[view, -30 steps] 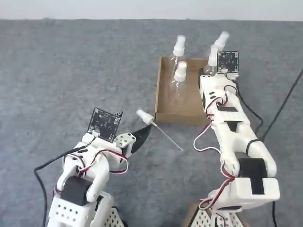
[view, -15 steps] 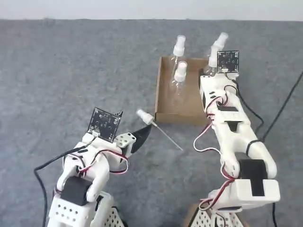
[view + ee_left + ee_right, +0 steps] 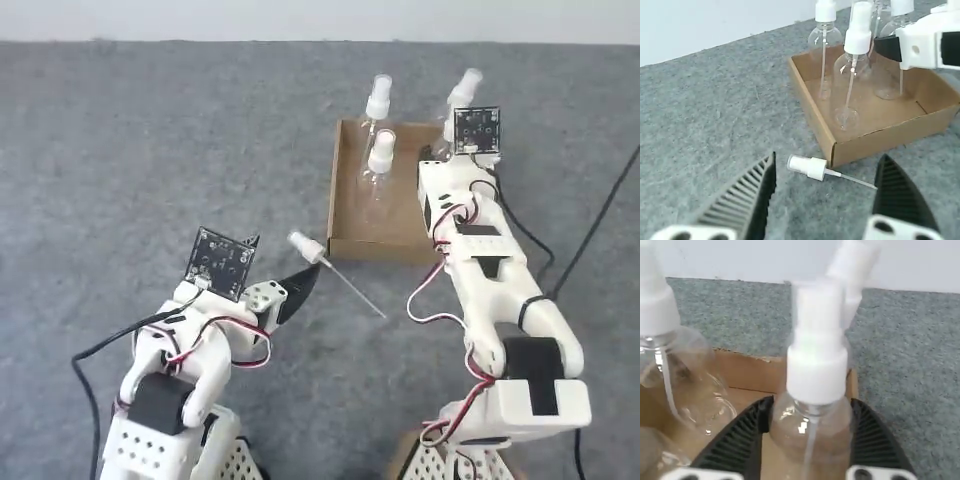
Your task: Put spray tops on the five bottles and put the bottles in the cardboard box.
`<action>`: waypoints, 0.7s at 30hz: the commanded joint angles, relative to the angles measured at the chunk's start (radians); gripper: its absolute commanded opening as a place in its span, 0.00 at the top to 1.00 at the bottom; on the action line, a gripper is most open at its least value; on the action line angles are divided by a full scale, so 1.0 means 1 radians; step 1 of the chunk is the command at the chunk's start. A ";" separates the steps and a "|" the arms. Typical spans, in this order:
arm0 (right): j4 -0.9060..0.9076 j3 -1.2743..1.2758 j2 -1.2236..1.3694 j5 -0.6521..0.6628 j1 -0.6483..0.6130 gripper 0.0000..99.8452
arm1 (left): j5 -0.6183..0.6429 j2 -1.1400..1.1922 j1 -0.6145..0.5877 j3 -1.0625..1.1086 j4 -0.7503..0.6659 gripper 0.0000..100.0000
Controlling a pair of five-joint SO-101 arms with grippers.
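Grey felt mat [image 3: 150, 150]; white wall [image 3: 300, 18] behind.

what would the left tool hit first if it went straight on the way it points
Most likely the loose spray top, which lies on the mat just ahead of the open left tool. The box wall stands right behind it. Depth is unclear, so the tool might pass above the top.

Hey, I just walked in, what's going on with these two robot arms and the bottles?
The right hand is opening around a topped bottle, which stands upright inside the box, where other bottles with tops stand. The left hand hangs open above a loose spray top, which lies on the mat just outside the box's near wall.
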 commanded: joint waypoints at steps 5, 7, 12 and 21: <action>0.022 0.005 -0.044 0.003 -0.004 0.84 | -0.008 -0.014 -0.006 -0.007 -0.031 0.71; 0.022 0.005 -0.044 0.003 -0.004 0.84 | -0.008 -0.014 -0.006 -0.007 -0.031 0.71; 0.022 0.005 -0.044 0.003 -0.004 0.84 | -0.009 -0.014 -0.006 -0.007 -0.031 0.71; 0.022 0.003 -0.044 0.044 -0.005 0.84 | -0.009 -0.014 -0.006 0.010 -0.064 0.71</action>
